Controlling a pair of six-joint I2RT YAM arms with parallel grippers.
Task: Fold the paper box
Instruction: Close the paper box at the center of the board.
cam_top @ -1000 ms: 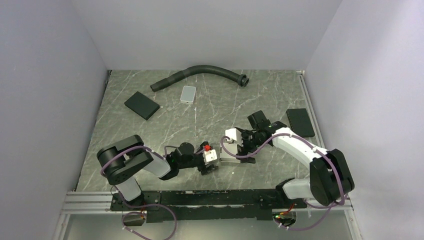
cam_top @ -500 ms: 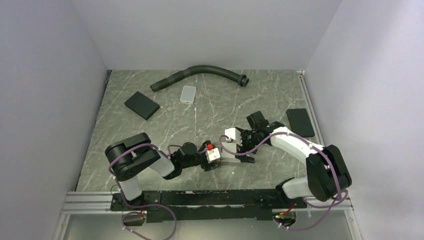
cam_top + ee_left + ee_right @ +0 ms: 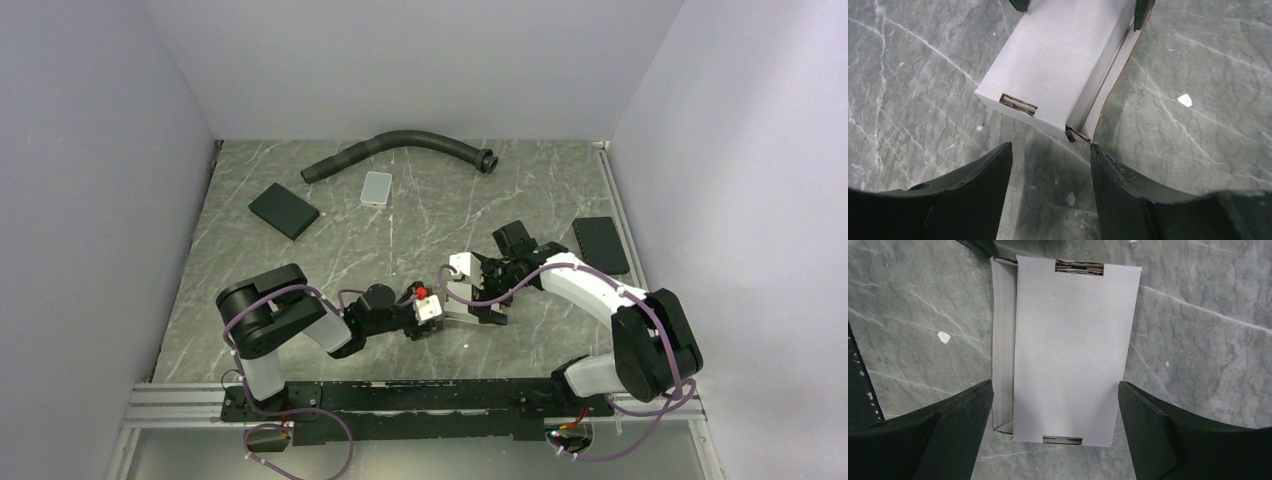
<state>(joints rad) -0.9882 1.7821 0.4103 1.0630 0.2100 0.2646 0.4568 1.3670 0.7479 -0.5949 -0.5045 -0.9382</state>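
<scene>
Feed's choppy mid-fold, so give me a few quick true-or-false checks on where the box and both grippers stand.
1. The box lies as a flat, unfolded sheet. False: it is formed into a slim carton, with one long side flap gaping.
2. The right gripper is open, with one end of the box between its fingers. True.
3. The left gripper is clamped on the box. False: its fingers stand apart and the box lies just ahead of them, not between them.
4. A black hose lies at the back of the table. True.
5. The grey tile rests on top of the box. False: it lies far back, near the hose.
</scene>
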